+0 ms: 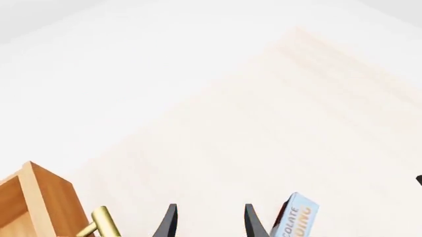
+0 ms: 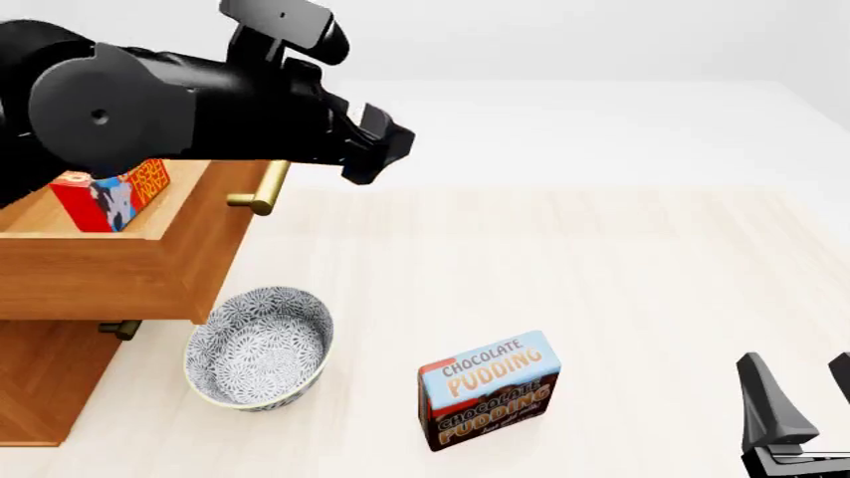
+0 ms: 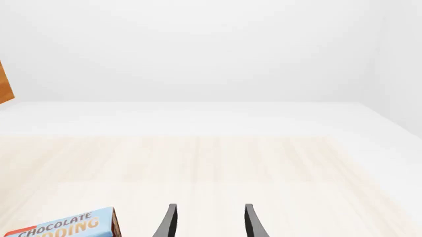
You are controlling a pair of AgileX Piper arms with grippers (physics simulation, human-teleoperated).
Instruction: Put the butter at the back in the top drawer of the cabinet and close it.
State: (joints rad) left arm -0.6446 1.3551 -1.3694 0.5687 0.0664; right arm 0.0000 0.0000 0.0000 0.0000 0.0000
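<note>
standing in the top drawer [image 2: 159, 261], butter [image 2: 113, 196] beside empty, parted left end effector [image 2: 378, 149]

The top drawer [image 2: 126, 261] stood pulled out from the cabinet [image 2: 40, 383] at the table's left, its open top partly covered by the raised left arm, with the butter [image 2: 113, 196] standing inside. A patterned bowl [image 2: 259, 347] sat just below the drawer's front corner (crowding that approach), and the pudding box [image 2: 489, 390] stood upright near the table's middle front, well apart from the bowl. The bare table [image 2: 638, 269] lay open from the pudding box to the far edge and rightward toward the right gripper [image 2: 797, 383].
</note>
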